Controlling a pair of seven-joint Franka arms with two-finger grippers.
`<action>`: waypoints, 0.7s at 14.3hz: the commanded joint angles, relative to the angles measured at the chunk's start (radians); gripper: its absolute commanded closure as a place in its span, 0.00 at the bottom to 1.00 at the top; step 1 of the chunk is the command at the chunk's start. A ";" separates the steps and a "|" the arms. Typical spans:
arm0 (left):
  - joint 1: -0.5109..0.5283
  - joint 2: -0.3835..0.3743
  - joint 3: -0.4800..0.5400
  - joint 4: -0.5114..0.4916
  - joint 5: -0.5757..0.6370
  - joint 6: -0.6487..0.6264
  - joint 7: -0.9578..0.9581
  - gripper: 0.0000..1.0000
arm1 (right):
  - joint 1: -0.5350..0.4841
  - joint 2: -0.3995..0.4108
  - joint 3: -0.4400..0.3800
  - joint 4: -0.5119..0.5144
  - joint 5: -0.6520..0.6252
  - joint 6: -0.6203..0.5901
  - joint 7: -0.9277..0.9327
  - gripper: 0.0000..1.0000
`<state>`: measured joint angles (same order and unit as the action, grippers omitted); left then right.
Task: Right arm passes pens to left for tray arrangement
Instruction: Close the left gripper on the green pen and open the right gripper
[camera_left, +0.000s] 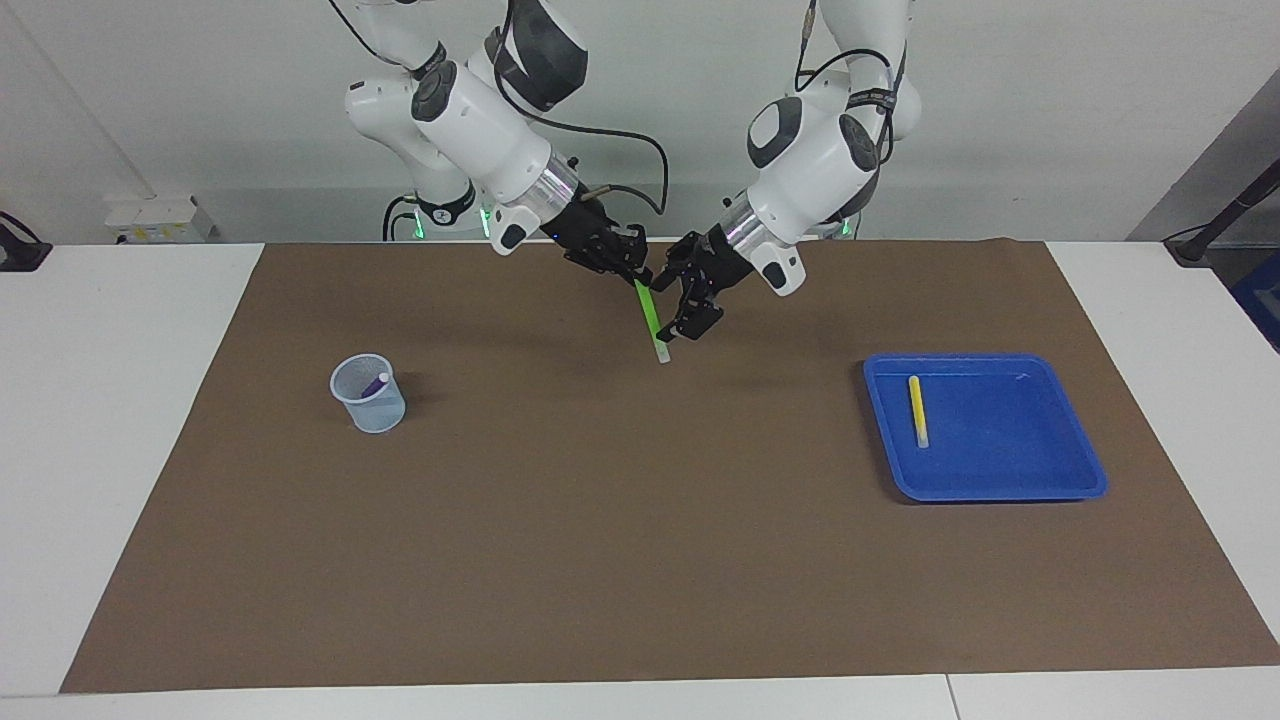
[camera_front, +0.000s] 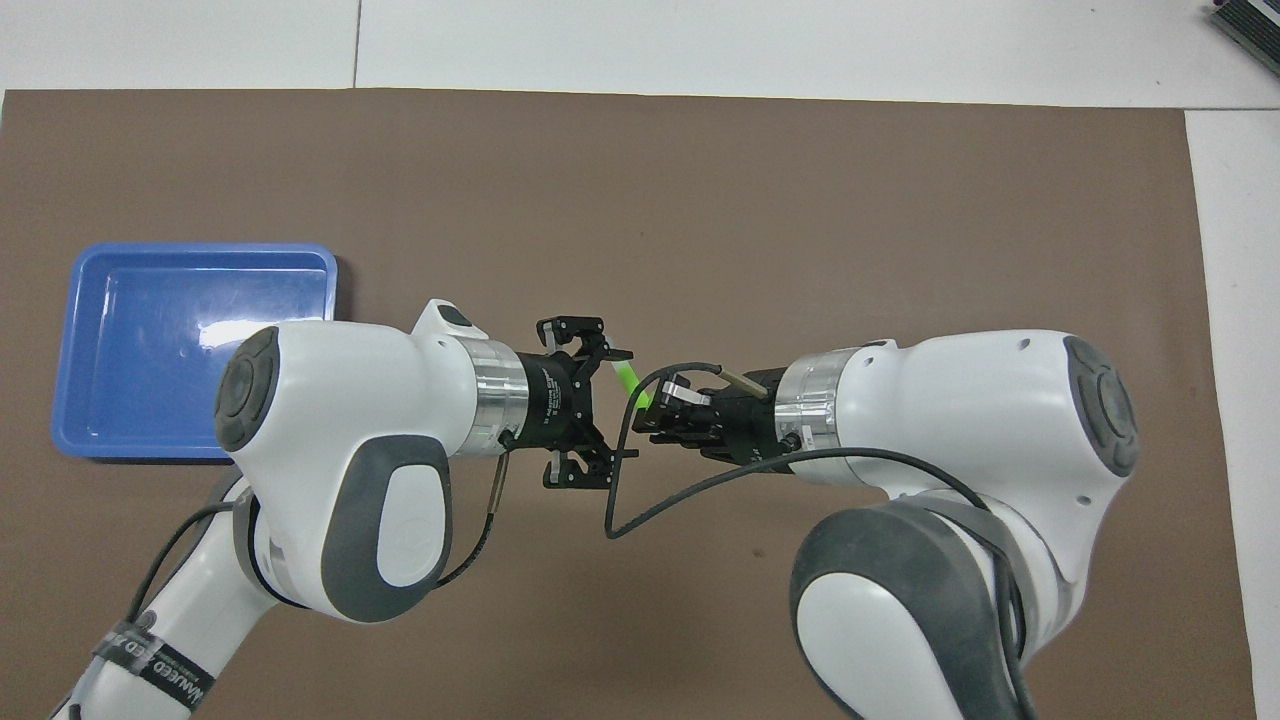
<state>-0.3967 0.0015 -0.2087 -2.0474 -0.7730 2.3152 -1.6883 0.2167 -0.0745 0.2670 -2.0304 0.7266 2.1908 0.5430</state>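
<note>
My right gripper (camera_left: 632, 272) is shut on the upper end of the green pen (camera_left: 650, 315), which hangs slanted over the middle of the mat with its whitish end down. My left gripper (camera_left: 680, 300) is open right beside the pen, its fingers spread wide and not closed on it. The overhead view shows the two grippers facing each other, left (camera_front: 600, 410) and right (camera_front: 650, 410), with the green pen (camera_front: 627, 378) between them. The yellow pen (camera_left: 917, 410) lies in the blue tray (camera_left: 985, 495). The purple pen (camera_left: 374, 384) stands in a cup.
The translucent pale-blue cup (camera_left: 368, 395) stands on the brown mat (camera_left: 640, 550) toward the right arm's end. The tray (camera_front: 200, 250) lies toward the left arm's end. In the overhead view the arms hide the cup and the yellow pen.
</note>
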 joint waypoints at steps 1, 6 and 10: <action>-0.036 -0.023 0.005 -0.020 -0.023 0.030 -0.014 0.20 | -0.008 -0.027 0.001 -0.024 0.025 0.003 0.012 1.00; -0.017 -0.023 0.006 -0.013 -0.020 0.026 0.046 0.37 | -0.007 -0.027 0.001 -0.024 0.025 0.004 0.012 1.00; -0.011 -0.031 0.006 -0.016 -0.022 -0.020 0.122 0.44 | -0.008 -0.027 0.001 -0.024 0.025 0.001 0.005 1.00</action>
<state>-0.4132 -0.0005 -0.2066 -2.0446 -0.7762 2.3346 -1.6099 0.2169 -0.0752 0.2668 -2.0334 0.7266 2.1880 0.5431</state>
